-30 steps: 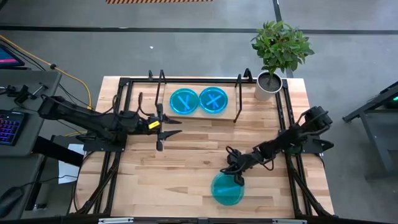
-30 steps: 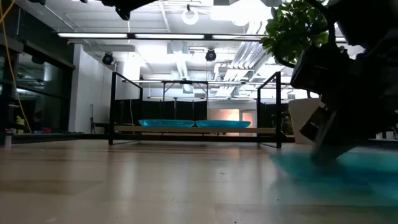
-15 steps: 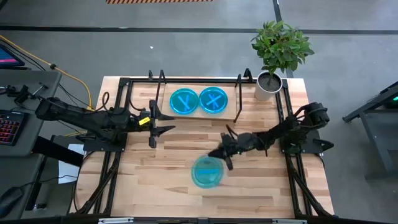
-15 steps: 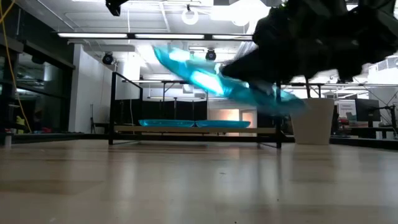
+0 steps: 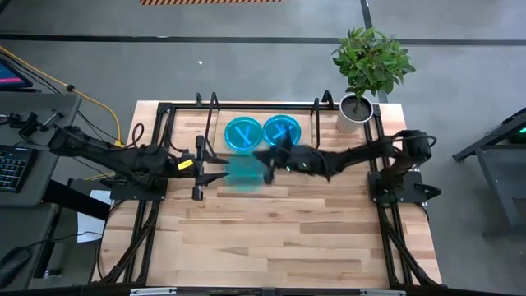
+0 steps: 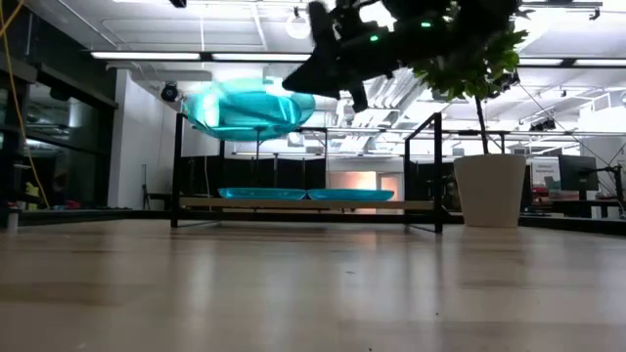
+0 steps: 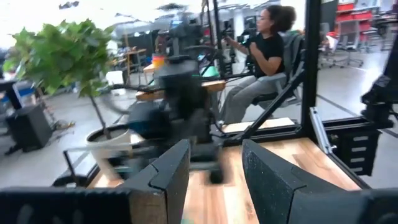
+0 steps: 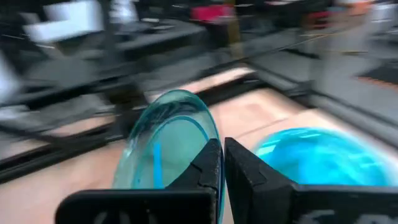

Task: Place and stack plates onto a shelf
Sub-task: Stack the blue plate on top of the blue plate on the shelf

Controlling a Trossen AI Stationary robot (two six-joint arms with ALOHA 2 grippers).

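Blur smears the carried plate [image 5: 242,174] in the high view, so its outline reads only as a pale cyan patch in front of the shelf [image 5: 306,151]; in the low view the same plate [image 6: 245,110] shows more clearly, tilted and raised well above the table [image 5: 271,238]. The right gripper [image 5: 267,159] has its jaws clamped on that plate's rim, and the right wrist view shows the two dark fingers [image 8: 205,163] pressed together around the translucent edge, with the plate [image 8: 166,144] standing nearly on edge ahead of them. The left wrist view is too smeared to give detail of the right arm, though a seated person [image 7: 264,59] is plain in the room beyond.

Two more plates [image 5: 242,133] lie flat side by side on the shelf board, filling its width between the black wire frames. The near half of the table is bare wood with open room. The left gripper [image 5: 200,168] hovers just beside the carried plate at the shelf's left front, jaws apart with nothing between them. A potted plant [image 5: 366,70] stands at the far right corner.

The plates are round, see-through cyan with blue streaks.
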